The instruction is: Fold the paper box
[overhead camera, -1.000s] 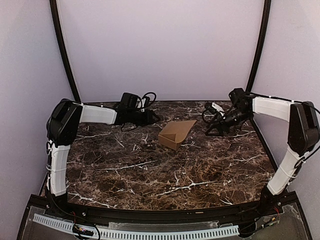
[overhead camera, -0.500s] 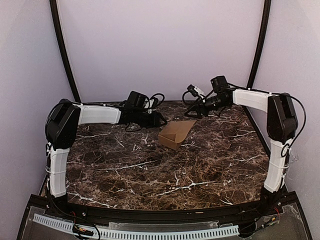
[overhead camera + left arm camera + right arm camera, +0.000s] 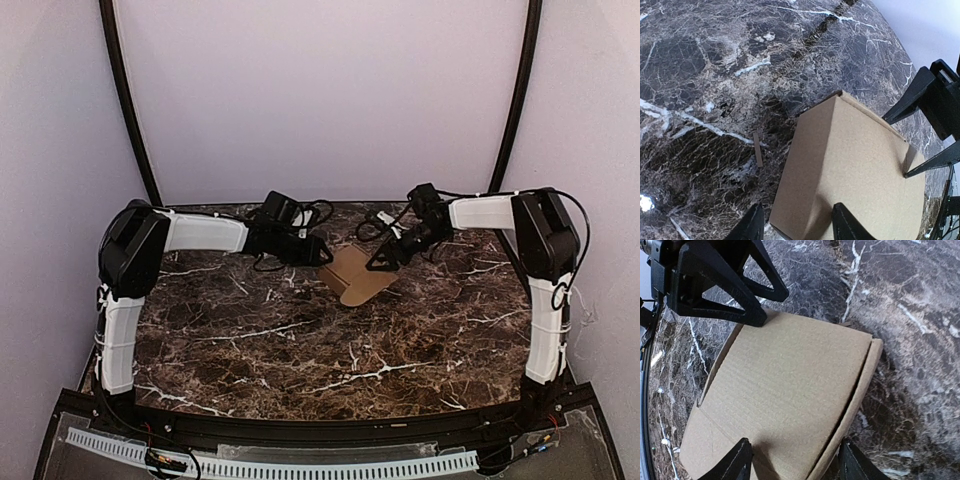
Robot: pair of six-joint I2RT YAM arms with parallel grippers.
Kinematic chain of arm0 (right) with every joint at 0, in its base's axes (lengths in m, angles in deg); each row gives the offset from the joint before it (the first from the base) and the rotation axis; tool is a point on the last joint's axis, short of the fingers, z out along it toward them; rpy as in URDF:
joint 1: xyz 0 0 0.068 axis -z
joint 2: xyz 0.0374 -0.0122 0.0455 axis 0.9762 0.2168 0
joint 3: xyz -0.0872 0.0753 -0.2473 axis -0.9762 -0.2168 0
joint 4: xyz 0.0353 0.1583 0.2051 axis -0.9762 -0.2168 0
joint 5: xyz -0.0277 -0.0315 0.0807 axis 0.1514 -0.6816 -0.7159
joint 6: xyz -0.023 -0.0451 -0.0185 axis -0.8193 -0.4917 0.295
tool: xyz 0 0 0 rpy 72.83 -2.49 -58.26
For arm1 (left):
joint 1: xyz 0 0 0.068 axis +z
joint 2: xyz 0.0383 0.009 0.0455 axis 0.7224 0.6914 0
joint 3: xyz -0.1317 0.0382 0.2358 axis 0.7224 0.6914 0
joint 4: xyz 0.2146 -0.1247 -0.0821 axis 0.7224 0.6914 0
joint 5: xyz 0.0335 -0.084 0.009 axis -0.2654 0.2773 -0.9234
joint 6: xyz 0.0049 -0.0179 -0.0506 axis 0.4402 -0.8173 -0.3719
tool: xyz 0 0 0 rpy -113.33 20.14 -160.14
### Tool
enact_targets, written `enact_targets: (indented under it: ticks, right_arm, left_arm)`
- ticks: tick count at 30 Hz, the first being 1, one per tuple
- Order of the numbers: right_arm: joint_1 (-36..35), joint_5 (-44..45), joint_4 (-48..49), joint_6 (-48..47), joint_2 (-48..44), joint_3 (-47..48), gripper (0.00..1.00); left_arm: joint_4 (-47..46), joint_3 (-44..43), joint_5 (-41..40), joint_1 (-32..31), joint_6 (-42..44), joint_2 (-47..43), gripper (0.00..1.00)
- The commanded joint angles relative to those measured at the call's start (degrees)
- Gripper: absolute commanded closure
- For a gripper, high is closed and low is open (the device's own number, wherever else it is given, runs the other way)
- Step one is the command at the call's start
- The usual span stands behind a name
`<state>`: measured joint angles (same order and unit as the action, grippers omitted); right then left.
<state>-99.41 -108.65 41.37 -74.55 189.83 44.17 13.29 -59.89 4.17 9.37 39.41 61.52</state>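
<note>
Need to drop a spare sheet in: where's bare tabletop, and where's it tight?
Free: the near half of the table, from the paper box down to the near edge, full width. Crowded: far centre, where the left gripper and right gripper flank the box.

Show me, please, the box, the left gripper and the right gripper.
box [image 3: 850,165]: left wrist view, top panel.
left gripper [image 3: 322,252]: top view, between its fingertips.
right gripper [image 3: 380,262]: top view, between its fingertips.
</note>
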Motion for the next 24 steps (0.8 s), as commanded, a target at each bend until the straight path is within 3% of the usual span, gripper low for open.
enact_targets:
  ticks: [1, 11, 17, 24]
  right_arm:
    - [-1.4, -1.9, 1.7, 1.5, 0.4, -2.7, 0.43]
    - [-1.7, -7.3, -1.5, 3.4, -3.4, -8.7, 0.5]
    - [-1.8, -9.5, -1.7, 4.5, -9.0, -16.1, 0.51]
    - [-1.8, -8.9, -1.7, 4.0, -11.8, -18.1, 0.48]
  left_arm:
    - [0.7, -1.1, 0.8, -0.7, 1.2, 1.0, 0.53]
    - [-2.9, 2.1, 7.9, -0.9, 0.8, -0.2, 0.53]
    - [-4.1, 5.9, 11.0, -1.7, 0.8, -1.1, 0.61]
    - [-6.3, 8.0, 11.9, -1.8, -0.6, 0.4, 0.7]
